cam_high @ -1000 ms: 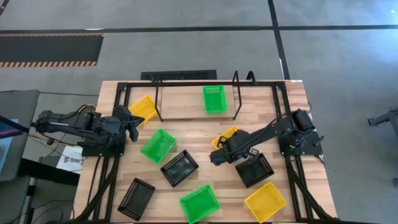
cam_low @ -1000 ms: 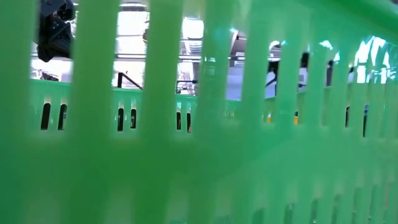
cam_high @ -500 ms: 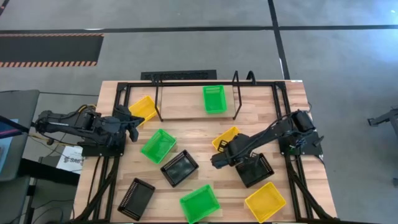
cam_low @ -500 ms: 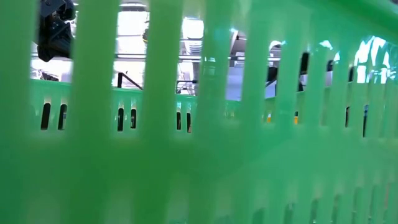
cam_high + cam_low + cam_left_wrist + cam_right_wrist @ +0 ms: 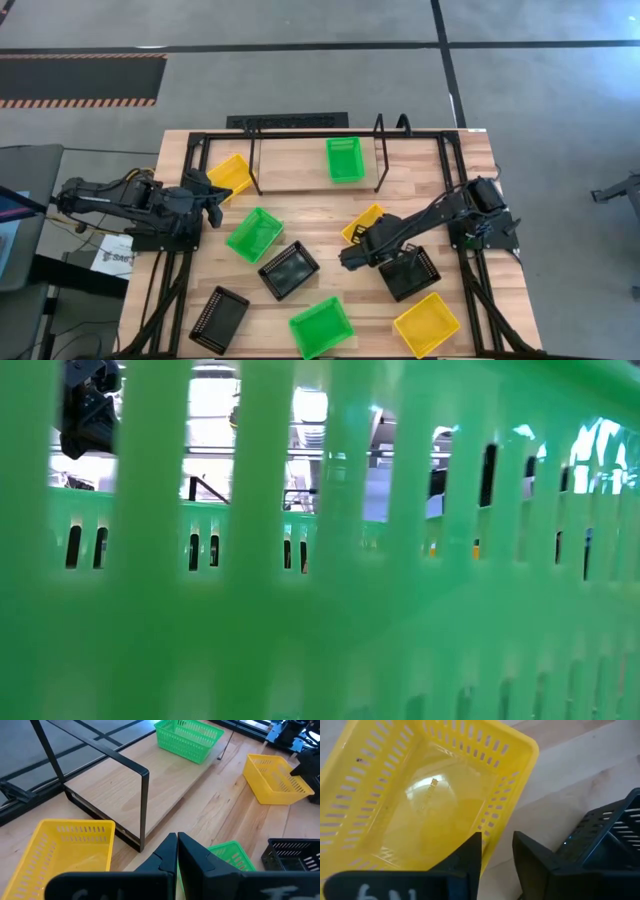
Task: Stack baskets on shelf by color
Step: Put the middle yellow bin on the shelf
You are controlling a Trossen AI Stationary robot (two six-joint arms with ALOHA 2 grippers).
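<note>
- Right wrist view: right gripper (image 5: pixel 496 852) is slightly open, holding nothing, fingers straddling the near wall of a yellow basket (image 5: pixel 415 805) mid-table, beside a black basket (image 5: pixel 412 272).
- Step judged: grasping this basket. Next: close on the wall, lift, carry to the shelf (image 5: pixel 290 165), where one green basket (image 5: pixel 344 159) sits.
- Left gripper (image 5: pixel 177 851) waits at the left edge, fingers nearly together, empty.

One green basket (image 5: pixel 344 159) sits on the shelf (image 5: pixel 290 166) (upright); eight others lie scattered on the tabletop.
</note>
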